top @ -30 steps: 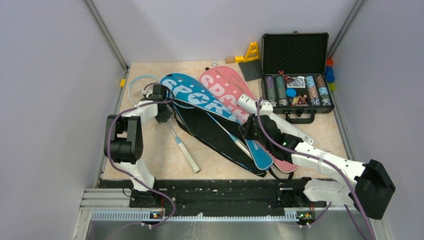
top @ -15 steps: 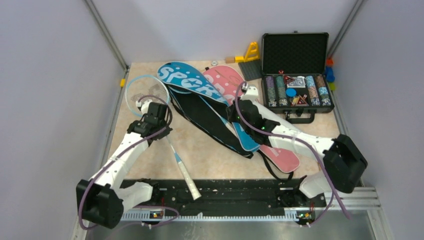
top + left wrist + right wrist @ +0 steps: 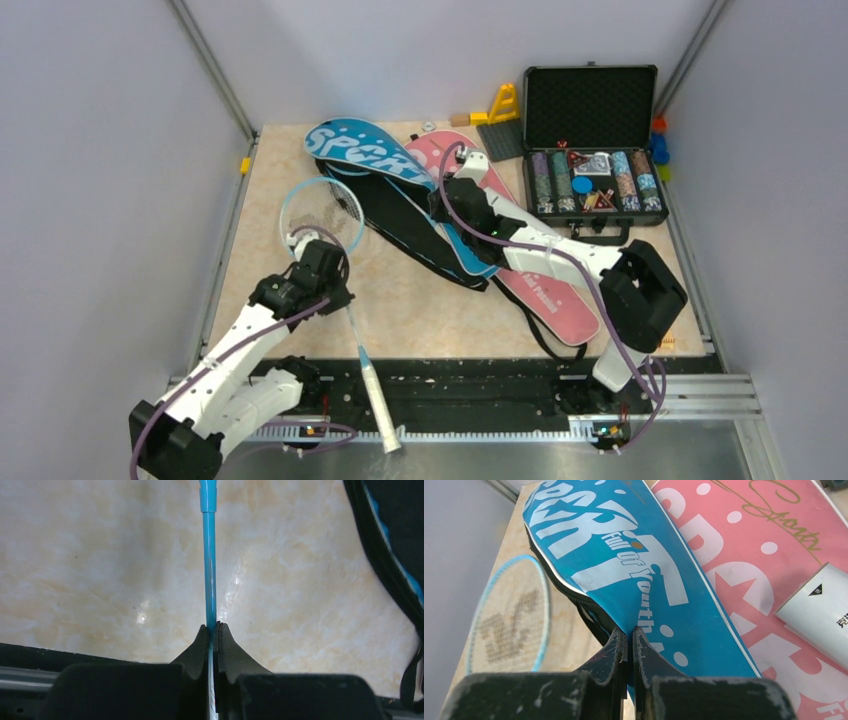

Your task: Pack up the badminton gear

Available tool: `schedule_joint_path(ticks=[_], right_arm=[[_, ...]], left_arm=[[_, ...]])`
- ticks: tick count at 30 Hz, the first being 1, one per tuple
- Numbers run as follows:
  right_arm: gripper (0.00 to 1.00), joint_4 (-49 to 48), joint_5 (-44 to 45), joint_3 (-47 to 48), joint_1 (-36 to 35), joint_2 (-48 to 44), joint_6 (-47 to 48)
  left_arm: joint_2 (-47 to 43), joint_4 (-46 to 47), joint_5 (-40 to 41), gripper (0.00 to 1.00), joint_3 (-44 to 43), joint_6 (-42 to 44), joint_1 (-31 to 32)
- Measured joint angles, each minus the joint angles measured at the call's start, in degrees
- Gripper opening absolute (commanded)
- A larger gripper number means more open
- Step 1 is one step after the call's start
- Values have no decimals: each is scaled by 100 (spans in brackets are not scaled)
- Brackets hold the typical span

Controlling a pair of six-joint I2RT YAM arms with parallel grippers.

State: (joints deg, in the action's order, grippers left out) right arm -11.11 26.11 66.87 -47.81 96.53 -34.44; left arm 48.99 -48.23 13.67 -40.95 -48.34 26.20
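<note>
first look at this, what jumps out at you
Two big racket-shaped covers, the blue cover and the pink cover, sprawl across the middle of the table, the blue one's edge pinched in the right pincer. At near left the left pincer is shut on the thin shaft of a light-blue racket, and an open black case of poker chips sits far right.

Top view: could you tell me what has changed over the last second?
Left gripper, shut on the racket shaft, pulled it toward the near edge. Right gripper, shut on the blue cover, dragged it farther back and left. Pink cover and case stayed.
</note>
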Motion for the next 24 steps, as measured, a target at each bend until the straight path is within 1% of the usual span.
schedule_joint_path(ticks=[7, 14, 18, 24], right_arm=[[0, 0, -46, 2, 0, 11, 42], [0, 0, -166, 2, 0, 11, 94], [0, -9, -275, -2, 0, 11, 103], [0, -168, -544, -144, 0, 9, 136]], left_arm=[[-214, 98, -785, 0, 573, -24, 221], [-323, 577, -1045, 0, 588, 48, 313], [90, 772, -1108, 0, 378, 203, 323], [1062, 1104, -1038, 0, -444, 546, 323]])
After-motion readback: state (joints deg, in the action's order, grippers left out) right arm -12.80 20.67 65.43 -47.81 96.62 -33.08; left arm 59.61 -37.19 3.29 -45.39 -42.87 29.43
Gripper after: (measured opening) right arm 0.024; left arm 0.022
